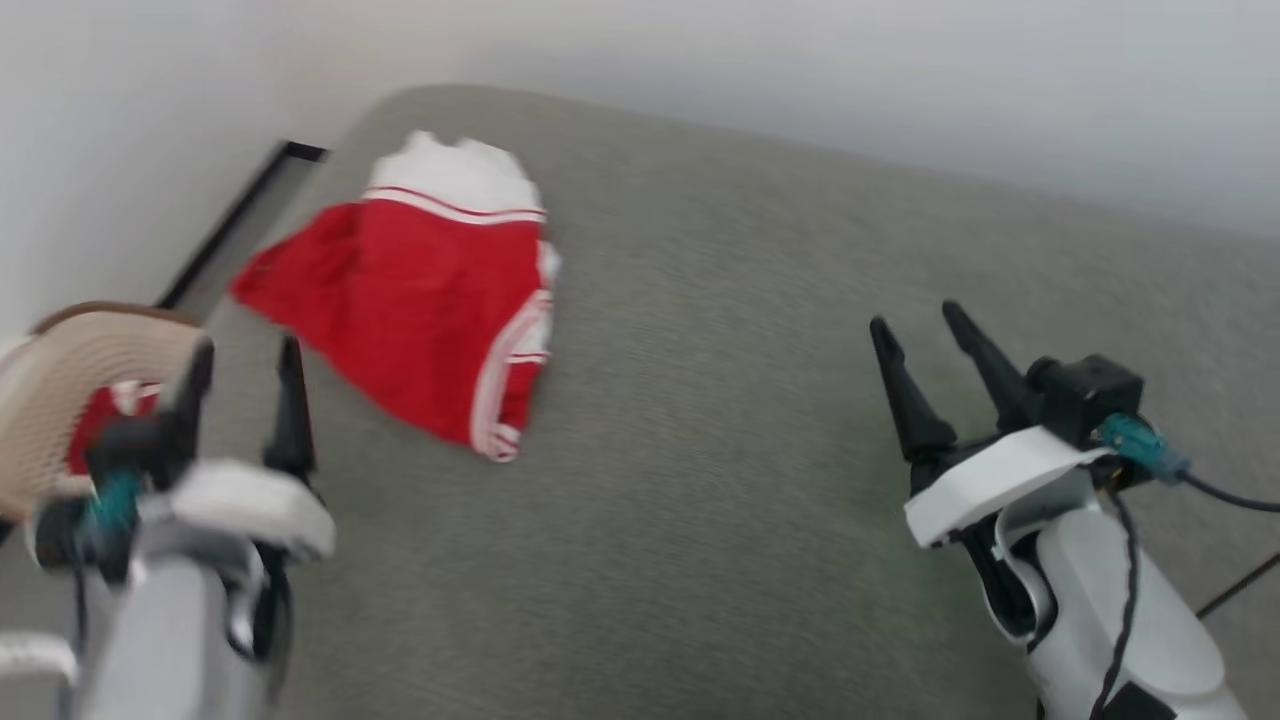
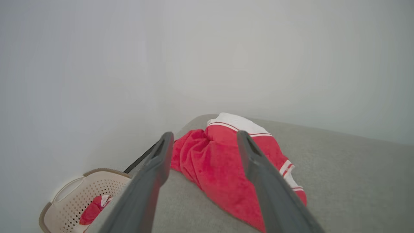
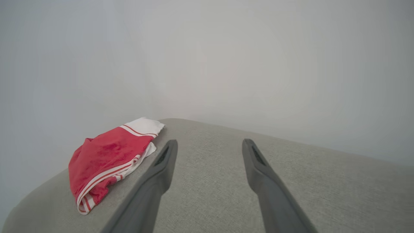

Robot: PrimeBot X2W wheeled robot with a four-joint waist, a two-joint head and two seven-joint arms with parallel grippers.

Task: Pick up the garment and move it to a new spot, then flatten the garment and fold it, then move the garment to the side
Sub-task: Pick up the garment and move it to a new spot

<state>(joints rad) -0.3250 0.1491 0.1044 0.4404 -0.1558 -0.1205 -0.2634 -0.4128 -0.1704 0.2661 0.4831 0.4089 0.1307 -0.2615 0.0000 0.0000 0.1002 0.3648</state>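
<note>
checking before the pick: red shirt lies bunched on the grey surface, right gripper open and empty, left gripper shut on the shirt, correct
Wrong on one point: the left gripper is open, not shut on the shirt; the left wrist view shows its fingers spread wide, gripping nothing. The rest holds.

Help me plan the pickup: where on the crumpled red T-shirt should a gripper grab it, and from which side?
Probably the bunched red folds at the left edge of the T-shirt, nearest the open left gripper, coming down from above: fabric there stands up in ridges off the grey padded surface.
</note>
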